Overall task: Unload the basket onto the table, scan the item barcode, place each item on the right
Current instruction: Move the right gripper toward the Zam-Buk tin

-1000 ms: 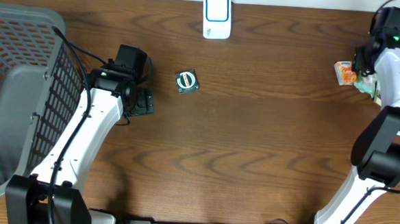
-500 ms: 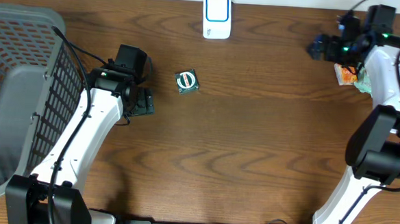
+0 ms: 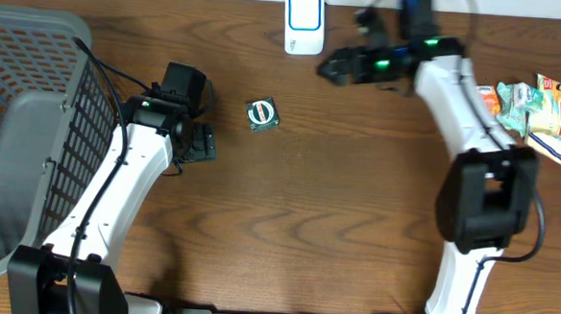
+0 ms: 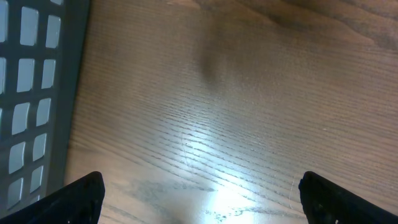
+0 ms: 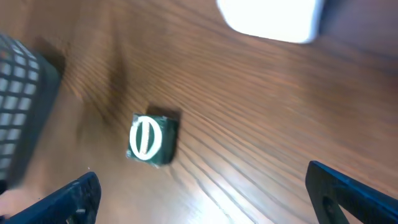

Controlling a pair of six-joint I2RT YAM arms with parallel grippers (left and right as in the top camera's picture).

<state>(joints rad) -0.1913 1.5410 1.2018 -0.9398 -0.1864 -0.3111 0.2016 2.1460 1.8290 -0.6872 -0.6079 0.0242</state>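
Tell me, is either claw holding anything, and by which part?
Nothing is held. The left claw and the right claw are both open and empty; the green item lies alone on the table.

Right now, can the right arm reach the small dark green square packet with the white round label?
Probably yes. The right gripper is open, near the small dark green square packet, and only bare wooden table lies between them. The left gripper sits off to the packet's other side.
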